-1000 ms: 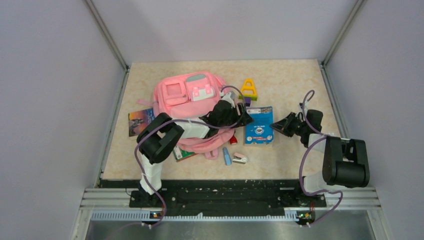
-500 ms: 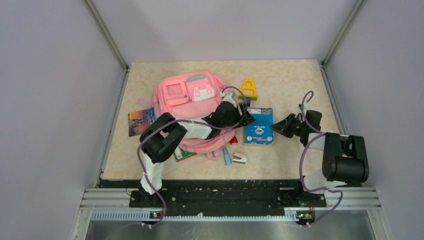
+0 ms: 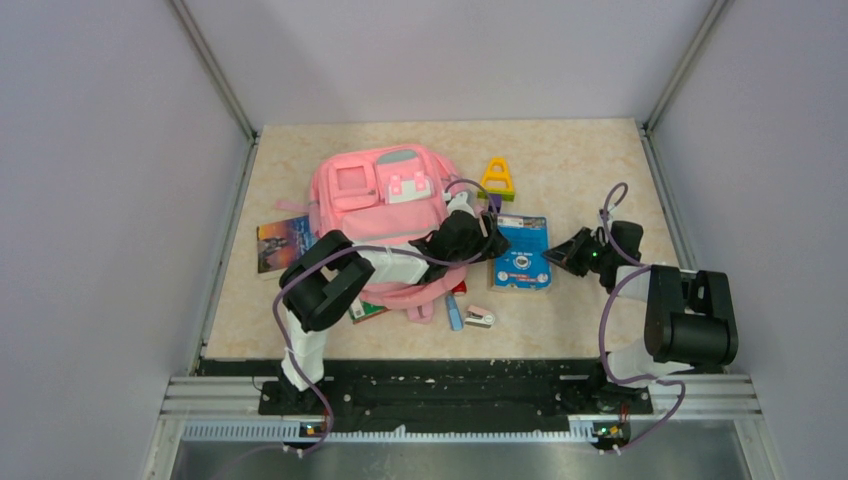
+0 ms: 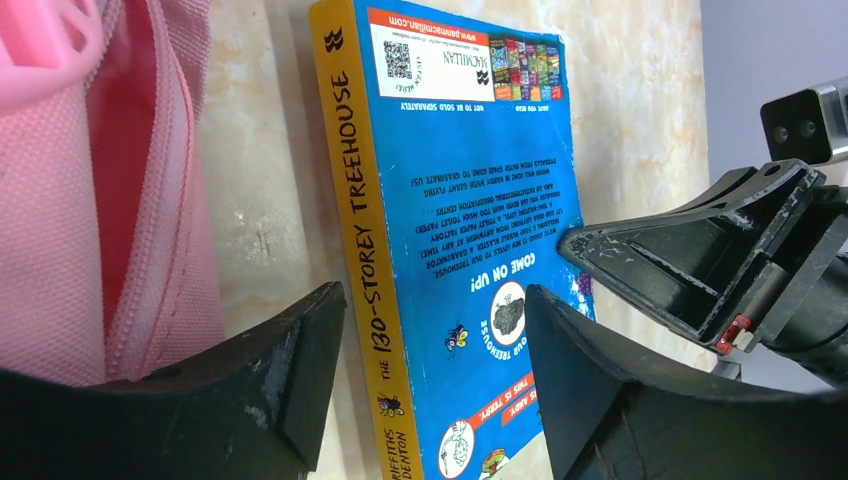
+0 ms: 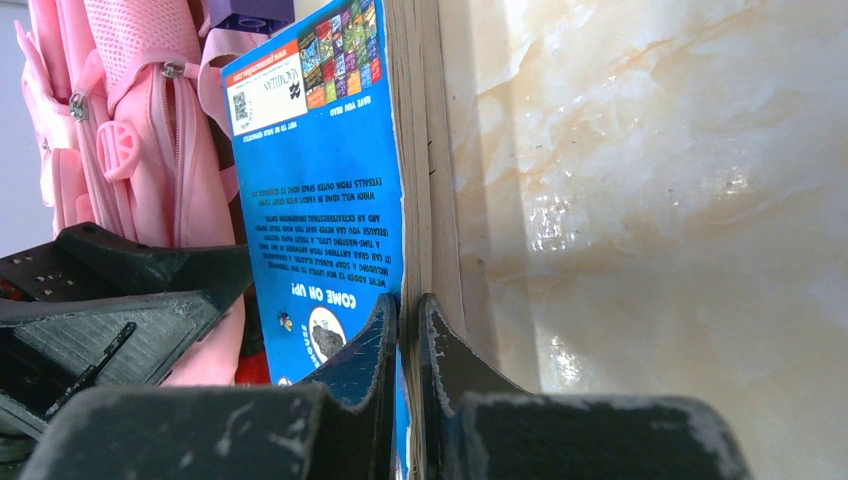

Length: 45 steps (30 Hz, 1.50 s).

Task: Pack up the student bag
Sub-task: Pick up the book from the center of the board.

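The pink student bag (image 3: 375,195) lies at the table's centre left, its open zip showing in the left wrist view (image 4: 150,180). A blue book with a yellow spine (image 3: 520,255) lies just right of it. My left gripper (image 3: 487,238) is open, its jaws on either side of the book's spine edge (image 4: 365,230), with nothing held. My right gripper (image 3: 556,255) is shut on the book's page edge (image 5: 425,200), opposite the spine. The right wrist view also shows the bag (image 5: 150,130) behind the book.
A yellow and green triangle piece (image 3: 497,178) and a purple block (image 3: 494,203) lie behind the book. A dark book (image 3: 281,243) lies left of the bag. A blue tube (image 3: 455,313), a small stapler (image 3: 480,317) and a green book (image 3: 368,310) lie near the bag's front edge.
My left gripper has stayed at the book's spine edge. The bag has hardly moved. My right gripper has stayed at the book's right edge.
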Available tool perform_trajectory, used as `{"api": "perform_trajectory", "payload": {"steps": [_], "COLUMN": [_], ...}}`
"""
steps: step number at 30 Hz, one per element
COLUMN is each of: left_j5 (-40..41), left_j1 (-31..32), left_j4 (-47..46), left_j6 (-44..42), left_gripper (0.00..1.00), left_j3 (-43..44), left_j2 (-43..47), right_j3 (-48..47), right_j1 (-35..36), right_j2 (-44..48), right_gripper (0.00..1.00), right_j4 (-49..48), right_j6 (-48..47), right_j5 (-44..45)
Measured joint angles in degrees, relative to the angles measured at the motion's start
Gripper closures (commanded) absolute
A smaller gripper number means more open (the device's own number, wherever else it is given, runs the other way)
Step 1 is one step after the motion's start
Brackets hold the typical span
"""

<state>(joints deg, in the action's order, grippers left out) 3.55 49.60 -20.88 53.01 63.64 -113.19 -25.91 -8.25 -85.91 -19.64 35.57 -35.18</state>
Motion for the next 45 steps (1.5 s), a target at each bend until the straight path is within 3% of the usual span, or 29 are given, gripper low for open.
{"api": "perform_trajectory", "payload": {"steps": [15,19,24,26,28,30,33,35,45], "left_j5": [-5.4,-5.5,-5.3,-5.3,-5.4,-5.9,-7.6,-8.5,-15.6], "left_j1": [1.4,1.4,1.4,1.4,1.5,1.6,1.8,1.9,0.0], "left_j4": [-1.8,-1.6,-3.3,-4.7,-4.7,-4.6,-4.5,-4.3,-3.5], "left_j6": [5.1,6.0,7.6,7.5,6.6,5.0,2.0,-0.2,-10.9], "left_gripper": [0.32,0.57,1.00,1.00,1.00,1.00,1.00,1.00,1.00], "left_j3": [1.8,1.8,0.0,-0.8,-1.7,-2.5,-4.5,-6.1,-9.4], "left_j2": [-4.5,-4.6,-4.7,-4.0,-2.8,-1.4,2.2,5.6,25.7], "right_j3": [0.0,0.0,0.0,0.0,0.0,0.0,-0.1,-0.1,0.0], "right_j1": [-0.1,-0.1,-0.1,-0.1,0.0,0.0,0.0,-0.2,-0.7], "right_j2": [0.0,0.0,0.0,0.0,0.2,1.0,4.7,8.4,25.4], "right_gripper": [1.00,1.00,1.00,0.99,0.74,0.40,0.07,0.03,0.02], "right_j4": [-0.3,-0.3,-0.4,0.0,0.9,2.5,4.7,5.2,0.1], "right_j6": [-0.6,-0.6,-0.6,-0.5,-0.5,-0.4,-0.9,-0.7,2.4], "right_j5": [2.3,2.4,2.5,2.2,1.5,1.0,1.4,1.3,-9.9]}}
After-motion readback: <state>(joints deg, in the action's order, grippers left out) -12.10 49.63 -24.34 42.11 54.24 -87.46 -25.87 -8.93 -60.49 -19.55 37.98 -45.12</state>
